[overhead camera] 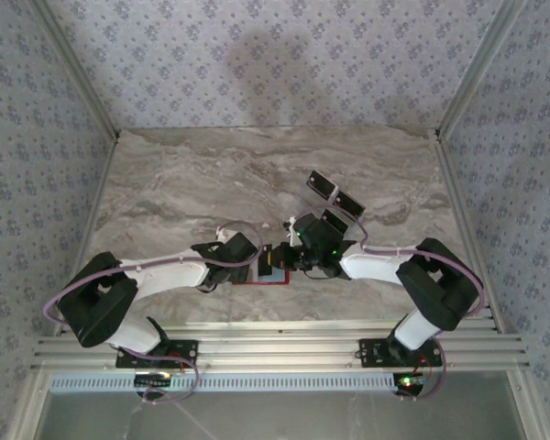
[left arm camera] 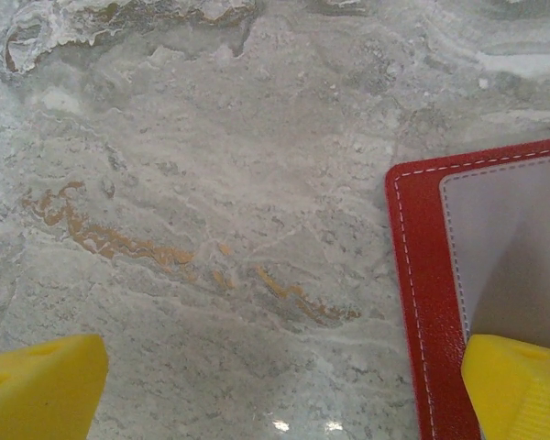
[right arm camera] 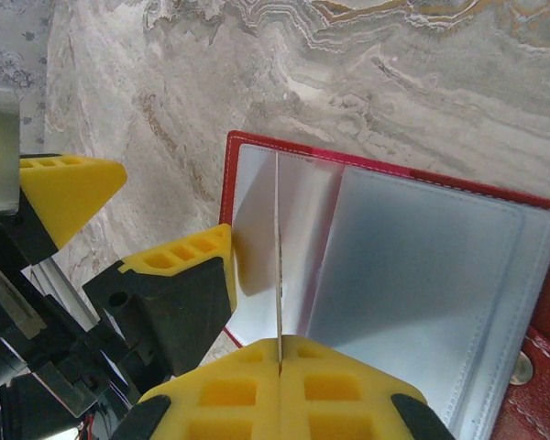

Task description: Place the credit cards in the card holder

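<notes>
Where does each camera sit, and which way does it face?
Top external: above and behind the bases, looking down on the table; left arm and right arm meet over the card holder.
Left wrist: low, facing down at the marble; its open yellow jaws, one over the card holder's edge.
Right wrist: facing down into the open card holder; its jaws shut on an edge-on card.
Shared: all show the card holder.

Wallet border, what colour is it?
The wallet border is red with white stitching, best seen from the left wrist.

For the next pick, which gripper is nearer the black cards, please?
Right: the right gripper is just near-left of the black cards; the left gripper lies further left.
</notes>
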`<state>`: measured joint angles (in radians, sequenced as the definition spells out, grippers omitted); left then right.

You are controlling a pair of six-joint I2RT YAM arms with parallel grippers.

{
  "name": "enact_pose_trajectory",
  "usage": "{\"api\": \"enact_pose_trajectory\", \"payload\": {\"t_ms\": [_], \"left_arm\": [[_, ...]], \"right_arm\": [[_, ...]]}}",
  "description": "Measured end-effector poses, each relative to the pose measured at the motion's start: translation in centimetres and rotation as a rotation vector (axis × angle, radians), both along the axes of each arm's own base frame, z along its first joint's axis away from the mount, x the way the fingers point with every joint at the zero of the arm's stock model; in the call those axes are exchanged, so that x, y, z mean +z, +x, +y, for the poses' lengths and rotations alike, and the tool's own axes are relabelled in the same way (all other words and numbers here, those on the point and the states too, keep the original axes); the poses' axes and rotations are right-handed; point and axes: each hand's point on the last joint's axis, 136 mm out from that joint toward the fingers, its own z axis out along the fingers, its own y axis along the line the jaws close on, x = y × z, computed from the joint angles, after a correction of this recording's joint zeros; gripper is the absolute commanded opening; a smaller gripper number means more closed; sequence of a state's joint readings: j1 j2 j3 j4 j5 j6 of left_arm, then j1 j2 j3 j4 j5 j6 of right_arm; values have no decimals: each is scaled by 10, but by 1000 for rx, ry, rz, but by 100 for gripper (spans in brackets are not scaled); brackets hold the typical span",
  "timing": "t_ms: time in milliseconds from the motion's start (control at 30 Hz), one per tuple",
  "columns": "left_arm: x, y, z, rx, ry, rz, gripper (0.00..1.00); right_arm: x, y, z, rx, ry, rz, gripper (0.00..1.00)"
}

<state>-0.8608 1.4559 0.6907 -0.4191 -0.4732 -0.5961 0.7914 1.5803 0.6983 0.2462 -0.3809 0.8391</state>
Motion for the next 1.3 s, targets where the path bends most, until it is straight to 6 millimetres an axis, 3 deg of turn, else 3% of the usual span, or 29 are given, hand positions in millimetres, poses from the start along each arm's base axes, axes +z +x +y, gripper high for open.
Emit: {"api": "enact_pose_trajectory", "payload": {"t_ms": [967, 1300], "left_arm": [[-1, -4, 5, 93, 0, -18, 96], [0, -7, 14, 147, 22, -22, 96]], "right_arm": [[-18, -1, 4, -22, 19, 35, 0], [-14, -4, 7, -14, 51, 43, 0]]}}
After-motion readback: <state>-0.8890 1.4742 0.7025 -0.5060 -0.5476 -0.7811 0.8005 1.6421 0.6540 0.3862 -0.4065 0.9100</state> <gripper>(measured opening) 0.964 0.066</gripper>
